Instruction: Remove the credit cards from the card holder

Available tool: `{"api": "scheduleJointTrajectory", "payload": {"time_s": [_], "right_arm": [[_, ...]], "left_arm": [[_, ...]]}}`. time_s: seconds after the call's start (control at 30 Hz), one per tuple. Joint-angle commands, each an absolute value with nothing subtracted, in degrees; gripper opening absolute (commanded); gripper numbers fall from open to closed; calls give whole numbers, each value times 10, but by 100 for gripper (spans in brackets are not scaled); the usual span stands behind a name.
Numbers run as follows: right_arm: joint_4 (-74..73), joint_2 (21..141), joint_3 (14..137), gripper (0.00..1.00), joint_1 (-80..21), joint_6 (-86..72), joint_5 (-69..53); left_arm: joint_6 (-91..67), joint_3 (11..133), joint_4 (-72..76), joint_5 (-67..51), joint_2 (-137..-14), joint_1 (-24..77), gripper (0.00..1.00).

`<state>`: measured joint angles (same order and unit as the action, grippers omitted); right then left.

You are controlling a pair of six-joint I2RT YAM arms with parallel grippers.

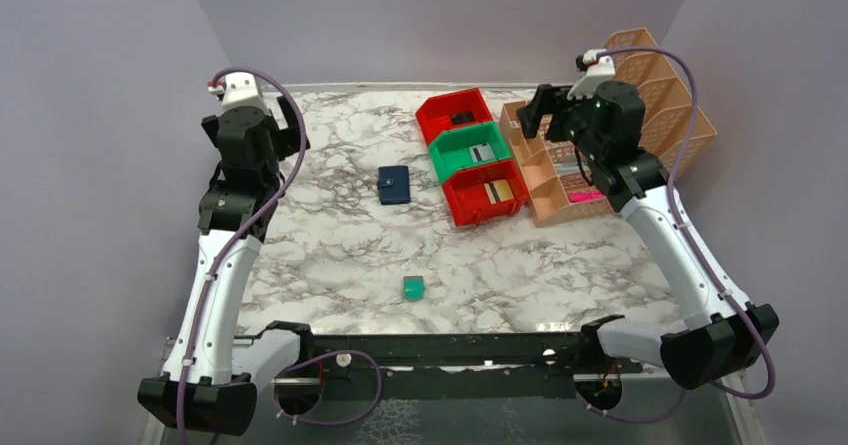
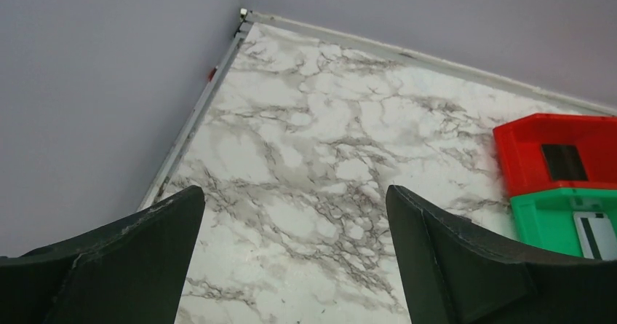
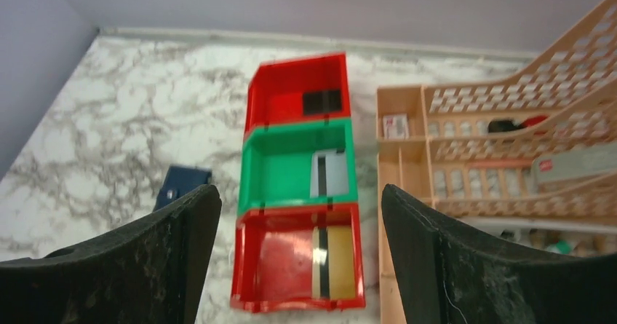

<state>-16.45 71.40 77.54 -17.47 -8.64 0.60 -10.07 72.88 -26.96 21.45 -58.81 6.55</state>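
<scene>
Well apart, card holder (image 1: pixel 394 185) left of R gripper (image 1: pixel 533 115).

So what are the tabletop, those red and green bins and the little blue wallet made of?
The tabletop looks like marble, though the grey veining could be printed laminate. The red and green bins look like moulded plastic: solid colour, slight sheen. The navy card holder seems leather or imitation, matte; too small to tell which.

Three bins, two red, one green: far red bin (image 1: pixel 440 115), green bin (image 1: pixel 452 155), near red bin (image 1: pixel 465 200). Three credit cards: black card (image 1: pixel 462 118), silver-grey card (image 1: pixel 483 152), gold card (image 1: pixel 499 191). One navy card holder (image 1: pixel 394 185). One teal block (image 1: pixel 414 287). One tan lattice organizer (image 1: pixel 660 95).
</scene>
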Motion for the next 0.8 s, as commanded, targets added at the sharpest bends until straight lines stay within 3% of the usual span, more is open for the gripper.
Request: {"api": "scheduleJointTrajectory", "payload": {"time_s": [0.0,0.2,0.43,0.6,0.77], "right_arm": [[-130,676,674,88,-169,-139,-76],[-129,632,541,94,-163,-168,-159],[-166,593,482,98,-157,-157,-256],[-166,561,461,99,-154,-163,-292],[-168,520,440,99,-152,-194,-238]], "left_arm": [[-125,659,-232,219,-562,77,99],[-162,544,-212,146,-526,92,99],[-245,428,-137,-33,-505,116,98],[-270,398,-104,-95,-527,216,97],[-289,384,-80,-125,-568,350,97]]}}
